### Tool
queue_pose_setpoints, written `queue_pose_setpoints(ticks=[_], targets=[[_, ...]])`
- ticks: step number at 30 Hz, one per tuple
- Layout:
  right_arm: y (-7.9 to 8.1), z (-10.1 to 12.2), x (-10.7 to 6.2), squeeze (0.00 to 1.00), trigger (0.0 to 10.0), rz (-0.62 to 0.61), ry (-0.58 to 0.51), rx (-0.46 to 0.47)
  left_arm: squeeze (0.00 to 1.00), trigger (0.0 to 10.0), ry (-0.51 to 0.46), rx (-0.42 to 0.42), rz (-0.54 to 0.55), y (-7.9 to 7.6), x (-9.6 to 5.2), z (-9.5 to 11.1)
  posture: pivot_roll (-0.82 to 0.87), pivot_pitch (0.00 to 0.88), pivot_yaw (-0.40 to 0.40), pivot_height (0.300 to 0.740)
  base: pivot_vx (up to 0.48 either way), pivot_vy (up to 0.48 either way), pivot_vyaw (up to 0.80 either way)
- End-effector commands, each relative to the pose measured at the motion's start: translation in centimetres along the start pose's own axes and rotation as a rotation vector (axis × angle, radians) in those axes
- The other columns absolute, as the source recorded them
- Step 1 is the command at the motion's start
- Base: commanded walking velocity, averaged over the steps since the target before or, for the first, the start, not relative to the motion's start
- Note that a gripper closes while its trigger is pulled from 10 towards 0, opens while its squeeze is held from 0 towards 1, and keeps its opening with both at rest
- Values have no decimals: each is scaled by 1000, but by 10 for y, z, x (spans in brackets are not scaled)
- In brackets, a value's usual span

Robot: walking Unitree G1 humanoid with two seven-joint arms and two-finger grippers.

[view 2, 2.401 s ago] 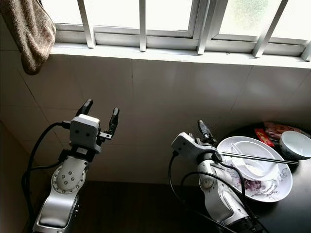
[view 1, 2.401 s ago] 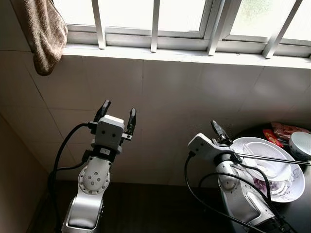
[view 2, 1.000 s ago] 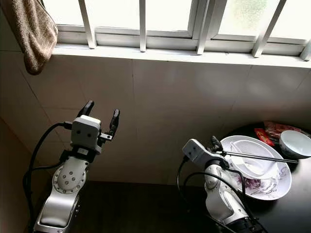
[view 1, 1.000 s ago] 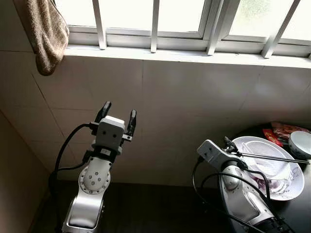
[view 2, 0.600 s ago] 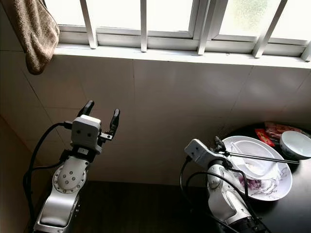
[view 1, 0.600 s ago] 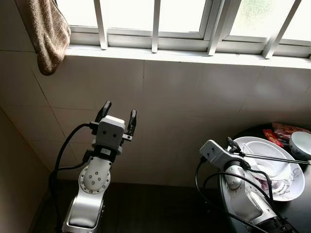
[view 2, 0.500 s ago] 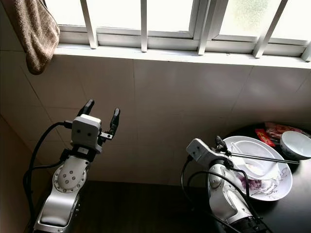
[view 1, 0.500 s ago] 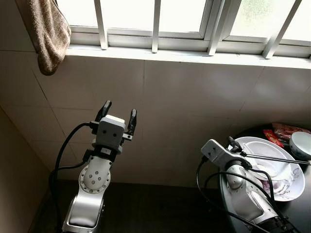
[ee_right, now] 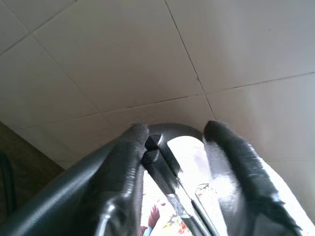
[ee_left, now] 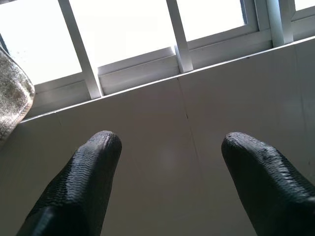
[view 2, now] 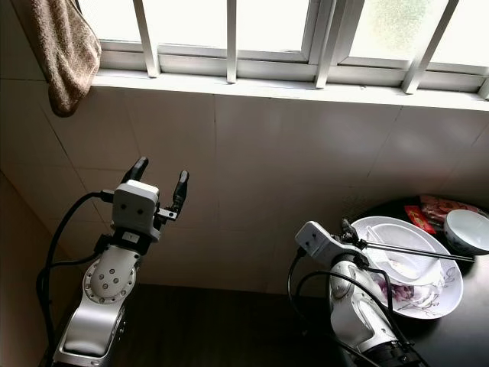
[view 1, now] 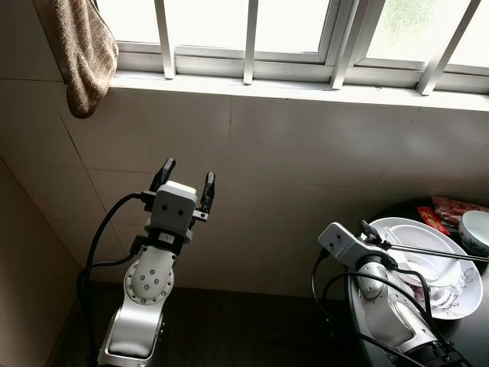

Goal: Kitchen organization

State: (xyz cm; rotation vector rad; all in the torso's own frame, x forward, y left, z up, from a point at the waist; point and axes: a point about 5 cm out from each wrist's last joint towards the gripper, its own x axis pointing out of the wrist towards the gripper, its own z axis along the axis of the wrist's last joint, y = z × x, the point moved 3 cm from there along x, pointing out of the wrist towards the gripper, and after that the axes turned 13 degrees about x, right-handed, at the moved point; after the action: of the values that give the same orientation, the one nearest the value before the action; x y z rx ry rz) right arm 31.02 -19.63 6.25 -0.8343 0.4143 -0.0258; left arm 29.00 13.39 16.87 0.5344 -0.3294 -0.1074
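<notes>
A pair of dark chopsticks [view 1: 435, 254] lies across a white bowl [view 1: 419, 264] that sits on a flowered white plate [view 1: 407, 224] at the right. My right gripper [view 1: 370, 229] is at the plate's left rim. In the right wrist view its fingers [ee_right: 130, 147] stand apart on either side of the chopsticks' ends [ee_right: 162, 169], which sit close to one finger. My left gripper [view 1: 187, 170] is raised at the left, open and empty, pointing up at the tiled wall.
The plate rests on a dark round table [view 2: 458, 340] at the right edge, beside a small bowl [view 1: 477, 229] and a red packet [view 1: 451, 208]. A barred window [view 1: 252, 38] runs above the tiled wall. A brown towel [view 1: 84, 53] hangs at the upper left. Dark floor lies below.
My right gripper has dropped from pointing up and moved right to the chopsticks' ends at the plate's rim. The camera has shifted slightly. The left arm has stayed still.
</notes>
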Motion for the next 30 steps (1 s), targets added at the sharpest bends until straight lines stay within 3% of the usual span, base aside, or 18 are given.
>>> queue_pose_setpoints(ticks=[1, 26, 30], targets=[[-9, -4, 4, 0, 0, -37, 16, 0, 0, 10000, 3, 1, -21, -5, 1, 0, 44, 0, -59, 740, 0, 0, 0], [-12, 3, 4, 0, 0, -74, -32, -91, 0, 10000, 8, -3, -26, -6, 1, -1, 42, 0, -61, 740, 0, 0, 0], [-23, 18, 1, 0, 0, -143, -117, -212, 0, 10000, 11, -4, -30, -6, 1, -2, 43, 0, -62, 740, 0, 0, 0]])
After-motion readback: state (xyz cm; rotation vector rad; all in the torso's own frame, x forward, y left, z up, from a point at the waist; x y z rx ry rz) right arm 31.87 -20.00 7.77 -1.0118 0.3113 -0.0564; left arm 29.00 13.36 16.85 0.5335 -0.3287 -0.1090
